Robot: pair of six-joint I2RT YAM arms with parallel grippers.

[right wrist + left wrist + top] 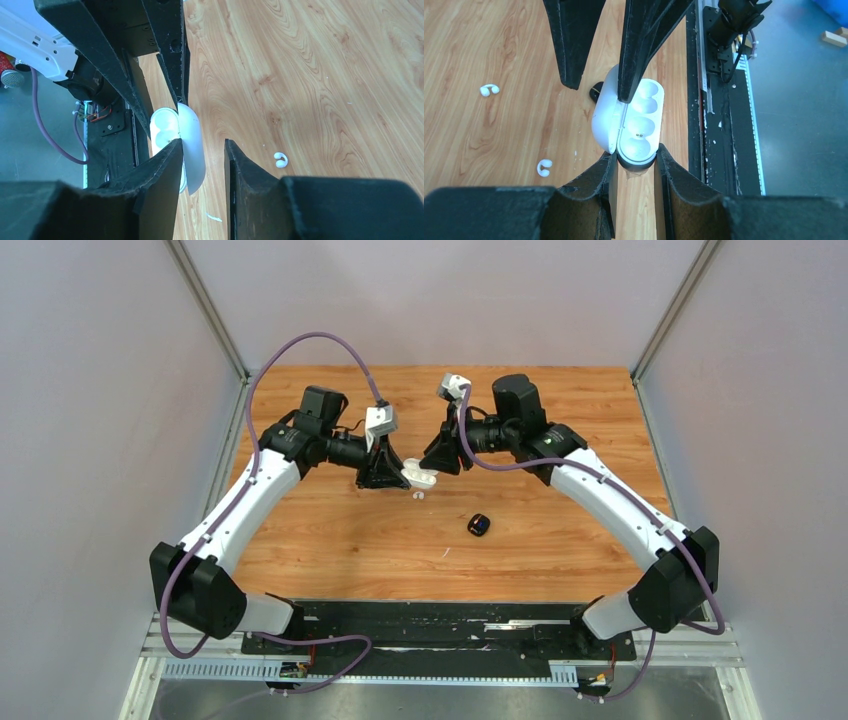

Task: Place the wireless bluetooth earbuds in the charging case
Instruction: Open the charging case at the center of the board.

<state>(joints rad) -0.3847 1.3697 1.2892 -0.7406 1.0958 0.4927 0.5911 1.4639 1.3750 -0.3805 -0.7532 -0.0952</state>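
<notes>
Top view: left hand (pixel 385 475) and right hand (pixel 440 460) meet over the middle of the wooden table (pixel 330 540), both at the white charging case (pixel 421 478), which is held well above the wood. One white earbud (pixel 418 495) lies on the table right below the case, outside it. A black case (pixel 479 524) sits nearer the arm bases, apart from both hands. Left wrist view: left hand is pinching the base end of the charging case (pixel 640 125), one finger (pixel 604 172) on each side. The case is open, lid swung off to one side, and the wells that can be seen hold no bud. The right hand comes in from above with fingers spread, one fingertip (pixel 625 95) at the seam between lid and base, the other off the case. One white earbud (pixel 489 90) and another white earbud (pixel 544 167) lie on the wood, well apart from each other and from the case. Right wrist view: right hand (pixel 202 145) spread, the lid (pixel 192 145) between its fingers, touching the one and clear of the other. A white earbud (pixel 281 160) lies on the table beside that hand.
</notes>
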